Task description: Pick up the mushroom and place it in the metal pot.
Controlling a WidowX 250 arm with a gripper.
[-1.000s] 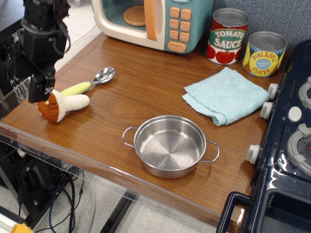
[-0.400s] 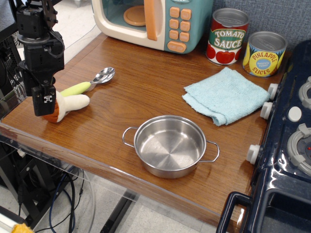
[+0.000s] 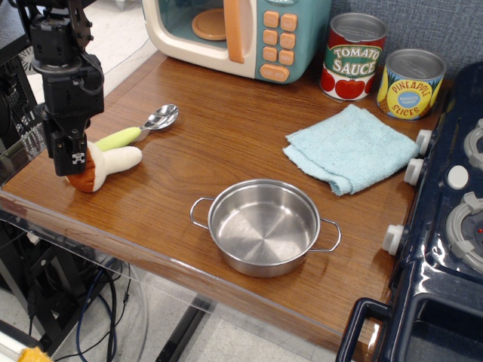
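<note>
The hand (image 3: 78,160) is now squeezing the mushroom (image 3: 106,165) by its cap and nudging it a bit on the desk (image 3: 204,151). The metal pot (image 3: 263,226) is waiting empty nearby.

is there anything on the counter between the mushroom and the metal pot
Nothing visible. Bare wood lies between the mushroom and the metal pot. The spoon sits behind the mushroom and the blue cloth beyond the pot, both off that line.

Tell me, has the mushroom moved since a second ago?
Yes, slightly. The mushroom has nudged a bit right along the table, toward the pot; its stem tip sits a little further past the spoon handle than before.
</note>
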